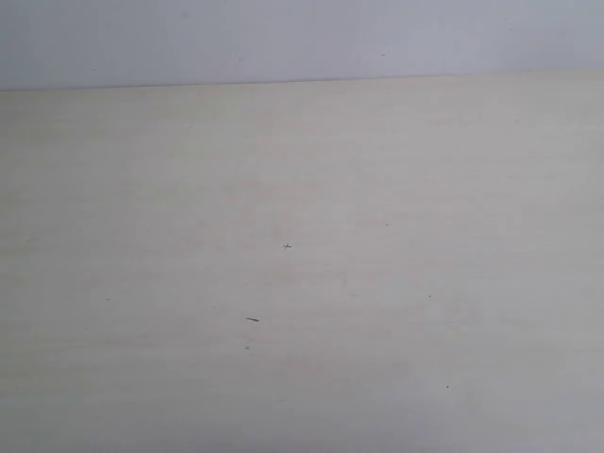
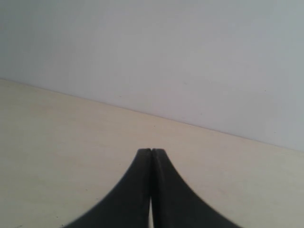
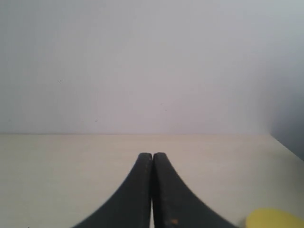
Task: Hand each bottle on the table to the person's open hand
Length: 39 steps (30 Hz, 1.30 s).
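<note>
The pale beige table (image 1: 302, 283) fills the exterior view, bare apart from a few dark specks; no bottle, hand or arm shows there. My left gripper (image 2: 151, 151) is shut, its black fingers pressed together with nothing between them, above the table (image 2: 71, 142). My right gripper (image 3: 152, 155) is likewise shut and empty over the table (image 3: 71, 161). A blurred yellow shape (image 3: 273, 218), possibly part of the yellow bottle, sits at the frame's edge beside the right fingers, not touching them. The person's hand is out of view.
A plain pale wall (image 1: 302, 38) rises behind the table's far edge. In the right wrist view a darker wall rises along the table's right edge (image 3: 285, 145).
</note>
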Each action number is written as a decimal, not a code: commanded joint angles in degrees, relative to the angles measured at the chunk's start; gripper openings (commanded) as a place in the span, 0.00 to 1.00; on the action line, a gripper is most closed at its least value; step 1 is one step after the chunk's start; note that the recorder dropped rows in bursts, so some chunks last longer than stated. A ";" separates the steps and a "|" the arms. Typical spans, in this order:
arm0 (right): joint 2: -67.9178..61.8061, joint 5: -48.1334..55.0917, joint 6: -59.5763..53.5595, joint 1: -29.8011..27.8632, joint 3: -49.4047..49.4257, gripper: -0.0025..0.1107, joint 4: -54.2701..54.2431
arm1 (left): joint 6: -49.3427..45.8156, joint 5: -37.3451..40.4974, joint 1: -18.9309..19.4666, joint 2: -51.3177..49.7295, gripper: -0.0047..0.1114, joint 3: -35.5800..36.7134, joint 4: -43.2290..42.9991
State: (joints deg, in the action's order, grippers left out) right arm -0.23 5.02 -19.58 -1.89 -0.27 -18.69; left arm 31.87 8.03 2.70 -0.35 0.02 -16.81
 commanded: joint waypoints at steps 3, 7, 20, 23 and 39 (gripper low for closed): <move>0.23 -1.67 -0.80 -0.28 0.27 0.02 -0.12 | 0.16 0.01 0.15 0.35 0.04 -0.02 -0.20; 0.23 -1.24 0.81 -0.28 0.27 0.02 1.32 | 0.16 0.01 0.15 0.35 0.04 -0.02 -0.20; 0.23 -0.33 22.81 -0.28 0.27 0.02 20.10 | 0.16 0.01 0.15 0.35 0.04 -0.02 -0.20; 0.23 -0.33 22.81 -0.28 0.27 0.02 19.67 | 0.16 0.01 0.15 0.35 0.04 -0.02 -0.20; 0.23 -0.33 22.68 -0.28 0.27 0.02 19.32 | 0.16 0.01 0.15 0.35 0.04 -0.02 -0.20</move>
State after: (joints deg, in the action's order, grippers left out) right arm -0.23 4.77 3.08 -1.94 -0.27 0.82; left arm 31.87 8.03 2.70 -0.35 0.02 -16.92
